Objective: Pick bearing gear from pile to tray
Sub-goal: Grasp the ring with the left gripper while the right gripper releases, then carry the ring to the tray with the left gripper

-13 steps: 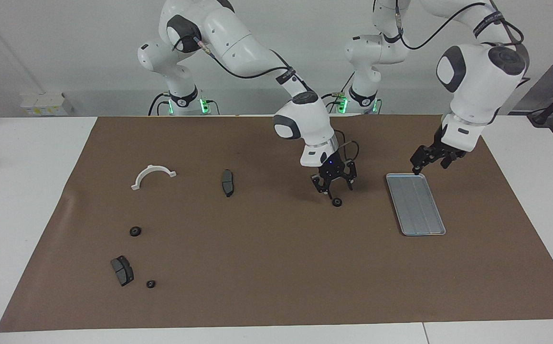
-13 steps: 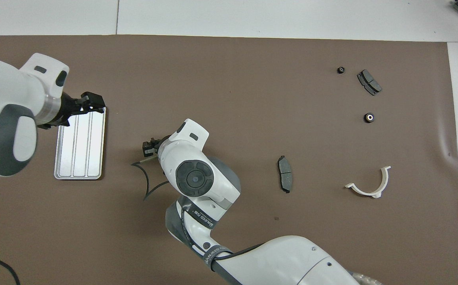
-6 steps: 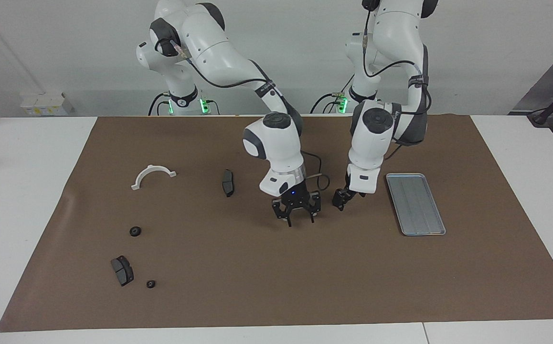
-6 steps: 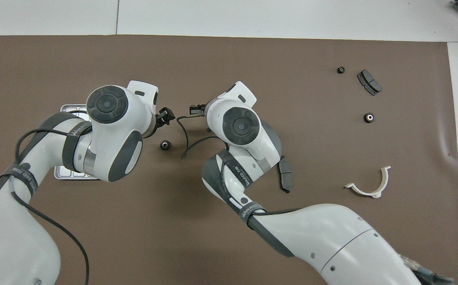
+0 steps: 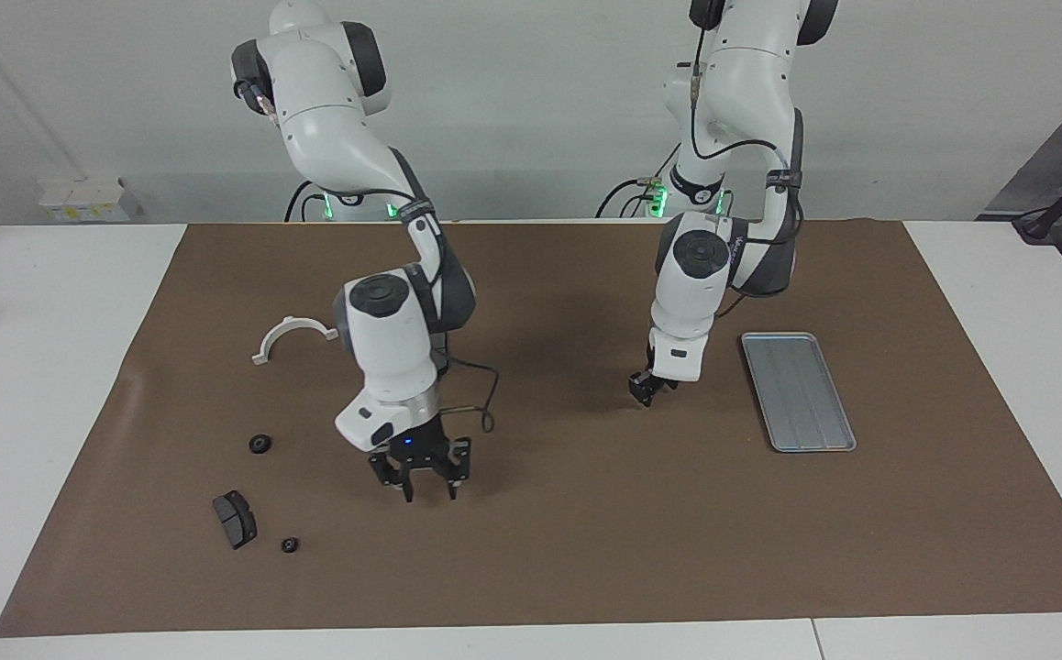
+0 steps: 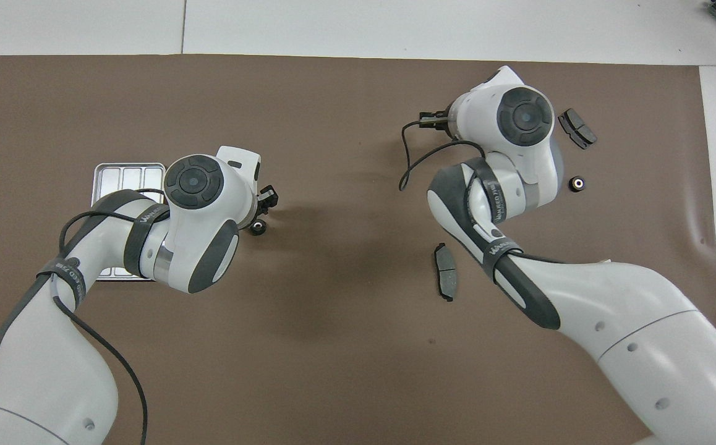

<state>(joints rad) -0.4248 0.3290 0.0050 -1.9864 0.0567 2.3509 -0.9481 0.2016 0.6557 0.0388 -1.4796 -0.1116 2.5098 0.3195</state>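
One bearing gear (image 6: 258,227) lies on the brown mat beside the tray (image 5: 797,391), toward the middle of the table. My left gripper (image 5: 644,392) is low over that spot and hides the gear in the facing view; contact is unclear. The silver ridged tray has nothing in it. The pile is spread at the right arm's end: two gears (image 5: 259,444) (image 5: 289,544), a dark pad (image 5: 235,519) and a white half-ring bracket (image 5: 293,332). My right gripper (image 5: 430,495) hangs open and empty over bare mat beside them.
A second dark pad (image 6: 445,272) lies near the mat's middle, hidden by the right arm in the facing view. In the overhead view the left arm covers part of the tray (image 6: 126,176). The brown mat (image 5: 586,550) lies on a white table.
The right gripper left the gear on the mat and swung across toward the pile. The left gripper came from the tray's corner to that gear and lowered.
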